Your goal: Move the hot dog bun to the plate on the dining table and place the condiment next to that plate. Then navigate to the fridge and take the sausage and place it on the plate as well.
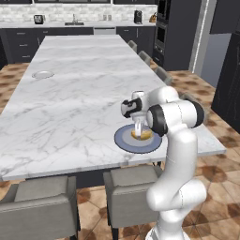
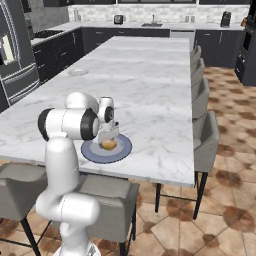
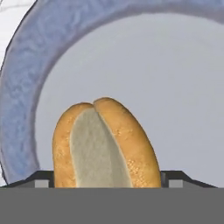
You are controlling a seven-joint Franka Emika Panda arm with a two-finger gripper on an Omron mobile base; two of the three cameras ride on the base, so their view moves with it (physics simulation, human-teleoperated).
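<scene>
I see the gripper (image 1: 140, 127) hanging right over the plate (image 1: 123, 140), its fingers (image 3: 175, 178) spread on either side of the bun (image 3: 105, 146). The bun lies on the plate, near the table's (image 1: 70, 103) stool-side edge.

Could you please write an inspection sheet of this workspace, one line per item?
Surface: dining table, white marble top, long.
Job's things: hot dog bun lies on the plate, split side up; condiment and sausage, nothing seen.
Clutter: small whitish dish far along the table.
Grippers: gripper directly over the bun, one fingertip on each side; whether the fingers touch it cannot be told.
Cables: nothing seen.
Surroundings: grey stools along the table; dark cabinets and sink counter at the back wall; fridge at the left edge of the right base view.
</scene>
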